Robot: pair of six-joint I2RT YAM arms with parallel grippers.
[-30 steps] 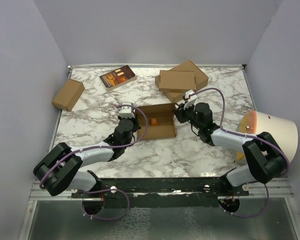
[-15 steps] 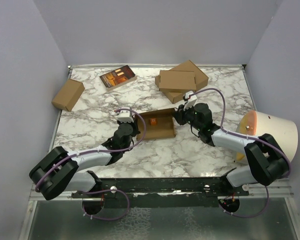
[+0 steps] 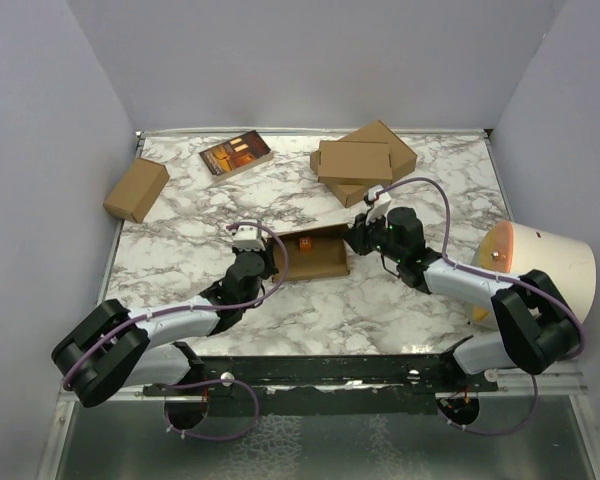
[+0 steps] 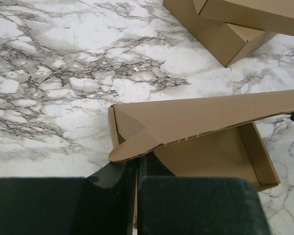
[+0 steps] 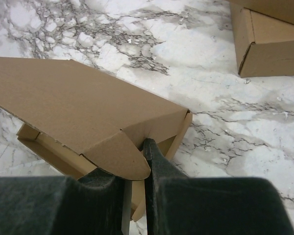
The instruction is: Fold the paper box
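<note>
Brown cardboard box [image 3: 315, 256] sits mid-frame on the marble desk [image 3: 180, 215], its lid [image 4: 201, 115] tilted half down. The left hand [image 4: 137, 171], fingers pressed together, meets its left end. The right hand [image 5: 137, 182] pinches the lid's right side flap.

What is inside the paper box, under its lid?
Inside the paper box a small orange thing and bare cardboard floor show. The tilted lid covers the rest.

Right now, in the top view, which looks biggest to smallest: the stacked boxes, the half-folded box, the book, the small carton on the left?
1. stacked boxes
2. half-folded box, its lid partly raised
3. book and small carton: they look about the same, so I do not rank one over the other.
</note>
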